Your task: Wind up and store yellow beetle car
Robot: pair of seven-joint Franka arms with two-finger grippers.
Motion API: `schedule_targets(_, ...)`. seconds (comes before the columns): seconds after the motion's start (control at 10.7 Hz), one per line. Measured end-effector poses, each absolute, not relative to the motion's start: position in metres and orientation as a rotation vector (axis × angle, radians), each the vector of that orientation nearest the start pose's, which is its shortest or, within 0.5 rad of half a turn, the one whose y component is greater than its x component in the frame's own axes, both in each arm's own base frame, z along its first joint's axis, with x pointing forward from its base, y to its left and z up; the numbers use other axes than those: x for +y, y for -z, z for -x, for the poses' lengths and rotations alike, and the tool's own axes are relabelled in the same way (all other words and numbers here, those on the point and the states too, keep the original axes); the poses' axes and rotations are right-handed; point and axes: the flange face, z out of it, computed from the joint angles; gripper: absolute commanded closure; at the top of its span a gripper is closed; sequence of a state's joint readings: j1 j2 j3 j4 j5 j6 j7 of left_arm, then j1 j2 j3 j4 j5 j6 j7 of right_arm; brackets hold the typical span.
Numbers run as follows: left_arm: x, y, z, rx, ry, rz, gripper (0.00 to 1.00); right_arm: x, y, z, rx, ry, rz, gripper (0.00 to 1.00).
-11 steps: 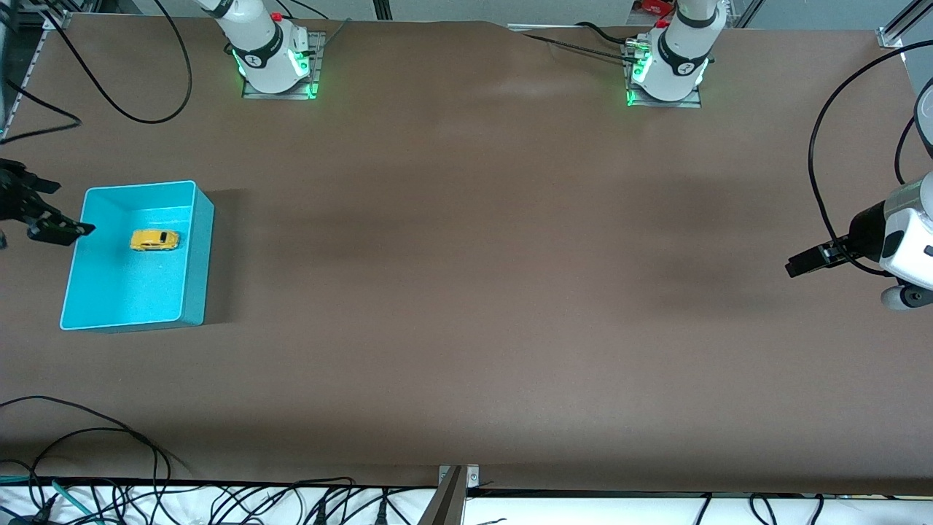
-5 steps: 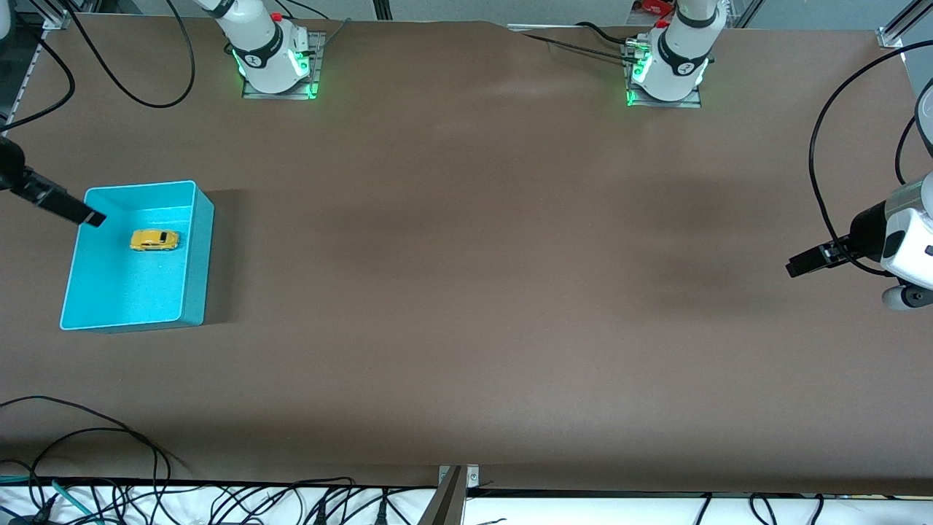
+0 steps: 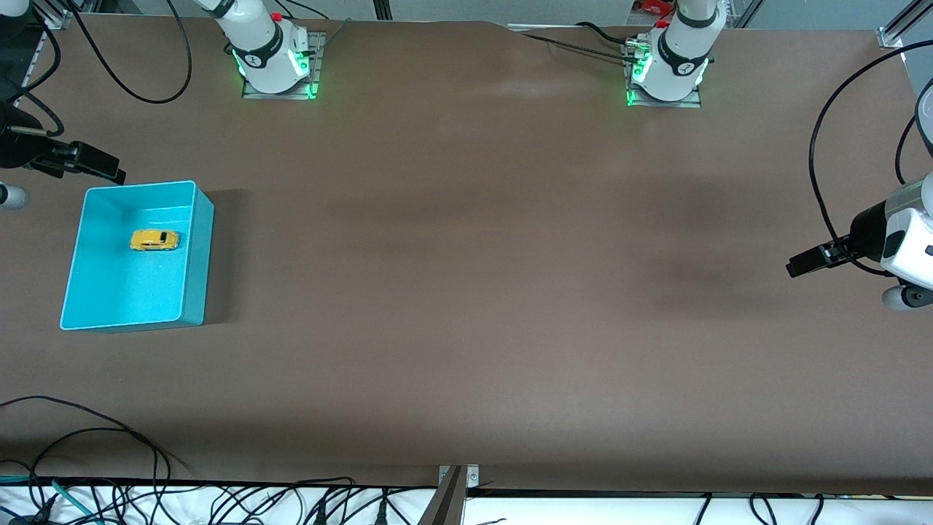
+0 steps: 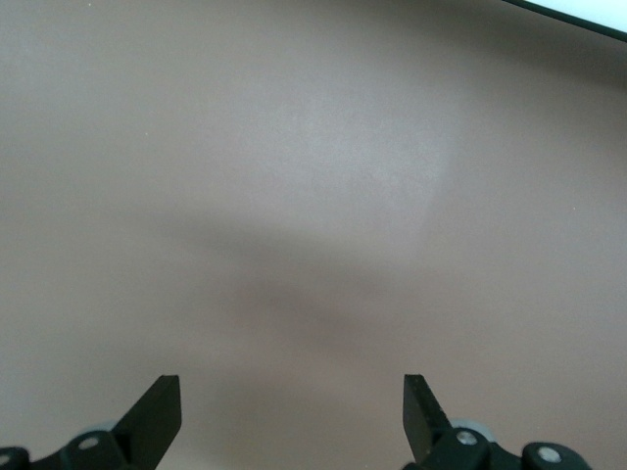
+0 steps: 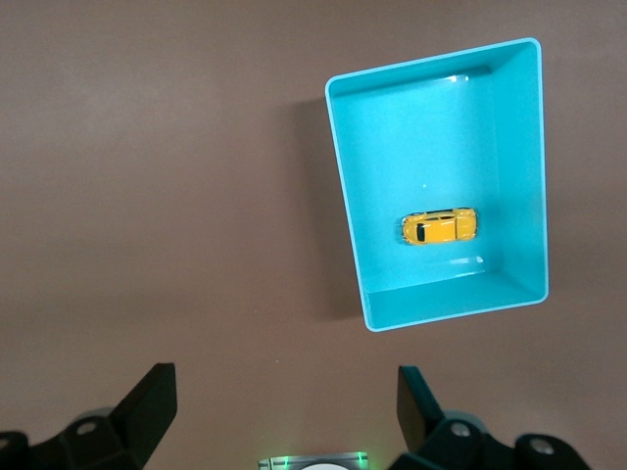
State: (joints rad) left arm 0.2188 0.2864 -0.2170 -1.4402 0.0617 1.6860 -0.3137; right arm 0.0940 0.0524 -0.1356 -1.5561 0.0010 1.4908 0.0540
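The yellow beetle car [image 3: 154,240] lies on its wheels inside the turquoise bin [image 3: 198,262], at the right arm's end of the table. My right gripper [image 3: 111,173] hangs open and empty above the table, just off the bin's corner that lies toward the robots' bases. In the right wrist view the car [image 5: 439,226] and the bin [image 5: 431,117] show from high above, well apart from the right gripper [image 5: 284,390]. My left gripper [image 3: 800,264] waits open over bare table at the left arm's end, and the left wrist view shows the left gripper [image 4: 291,392] with nothing between its fingers.
The two arm bases [image 3: 275,64] [image 3: 667,69] glow green along the table's edge farthest from the front camera. Loose black cables [image 3: 95,437] trail over the nearest edge. Brown table surface [image 3: 466,277] stretches between bin and left gripper.
The right gripper has swung away from the bin's rim toward the robots' bases. The car, the bin and the left arm have stayed put.
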Motion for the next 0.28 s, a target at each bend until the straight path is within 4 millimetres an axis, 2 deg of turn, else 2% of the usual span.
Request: schedule_targets(0.28, 0.0254, -0.5277, -0.6427, -0.494, -0.053, 3.096, 0.00, -0.0216, -0.6007, -0.5588, 0.128, -0.180, 3.139, 0.00)
